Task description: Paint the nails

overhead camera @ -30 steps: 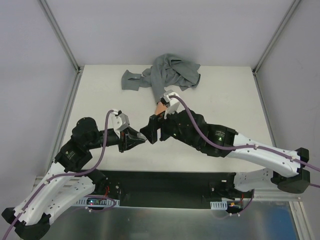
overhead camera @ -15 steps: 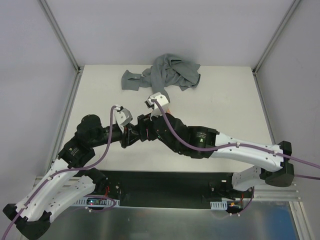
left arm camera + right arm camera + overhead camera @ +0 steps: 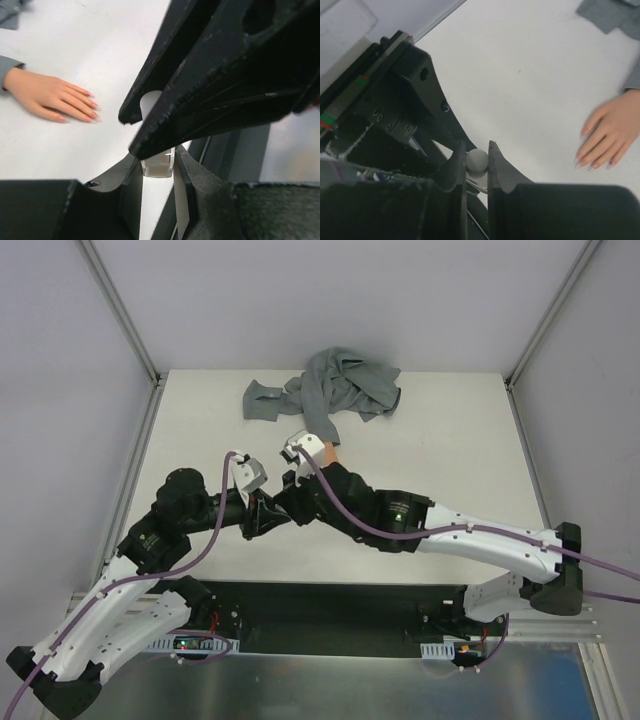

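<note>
The peach mannequin hand (image 3: 50, 95) lies flat on the white table, its nails (image 3: 94, 106) showing pink at the fingertips. It also shows in the right wrist view as the hand (image 3: 612, 132), with the nails (image 3: 592, 165) pointing toward me. My left gripper (image 3: 157, 162) is shut on the glass base of a small white bottle (image 3: 158, 167). My right gripper (image 3: 477, 150) is shut on the bottle's round white cap (image 3: 477, 160). From above the two grippers (image 3: 275, 512) meet tip to tip left of the hand (image 3: 328, 452), which the right wrist mostly hides.
A crumpled grey cloth (image 3: 330, 390) lies at the back of the table, joined to the hand's grey sleeve. A metal frame post (image 3: 120, 310) rises at the left and another post (image 3: 555, 310) at the right. The black base plate (image 3: 330, 610) runs along the near edge.
My right gripper moved slightly left and down to meet the left gripper, and its jaws went from open to shut on the bottle's cap. The left gripper shifted slightly, keeping its grip.
</note>
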Robot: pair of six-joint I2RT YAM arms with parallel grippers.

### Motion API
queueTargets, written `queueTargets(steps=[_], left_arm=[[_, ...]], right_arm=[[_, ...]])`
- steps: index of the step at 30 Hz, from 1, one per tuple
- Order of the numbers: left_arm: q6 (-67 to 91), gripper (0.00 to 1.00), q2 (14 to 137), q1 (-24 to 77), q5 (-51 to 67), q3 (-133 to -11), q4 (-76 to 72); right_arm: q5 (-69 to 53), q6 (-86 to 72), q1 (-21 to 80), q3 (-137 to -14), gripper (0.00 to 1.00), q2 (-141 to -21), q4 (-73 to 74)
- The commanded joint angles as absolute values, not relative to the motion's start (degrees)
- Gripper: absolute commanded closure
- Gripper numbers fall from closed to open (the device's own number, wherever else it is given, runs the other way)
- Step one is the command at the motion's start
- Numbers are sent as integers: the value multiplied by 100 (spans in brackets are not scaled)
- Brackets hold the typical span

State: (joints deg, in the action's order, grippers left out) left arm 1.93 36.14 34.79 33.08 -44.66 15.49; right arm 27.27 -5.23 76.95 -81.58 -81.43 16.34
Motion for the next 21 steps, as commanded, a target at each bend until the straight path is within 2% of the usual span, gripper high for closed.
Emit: queueTargets(steps=[1,2,4,6,14,16,17,18,21], left_arm=[[149,100,3656,3507,5589,-4834,1178],[149,100,3726,3507,6007,-4860,1160],[158,100,3884,3507,6581,-4869,1160],[132,100,3868,3507,6506,-4843,1143],[-132,100,3630,3507,5502,-4729,1134],[-141,100,3630,3507,5318,-4711,1134],[-132,100,3612,3507,5230,-4702,1134],[-141,100,3604,3507,5021,-4693,1134],[-114,100,3551,3507,4712,-4650,1151]], right_arm=[[-1604,1033,7077,-7509,100,-7490,1064],[-3566,1446,6736,-7375,100,-7375,1055],[-3857,1502,6488,-7321,100,-7356,1142],[-3614,1635,6495,-7260,100,-7295,1441],[-2595,818,6478,-6671,100,-6829,554],[-2278,503,6495,-6688,79,-6829,510],[-1902,379,6486,-6706,72,-6838,518],[-1672,256,6495,-6776,58,-6838,536],[-609,-324,6627,-6960,43,-6812,816]])
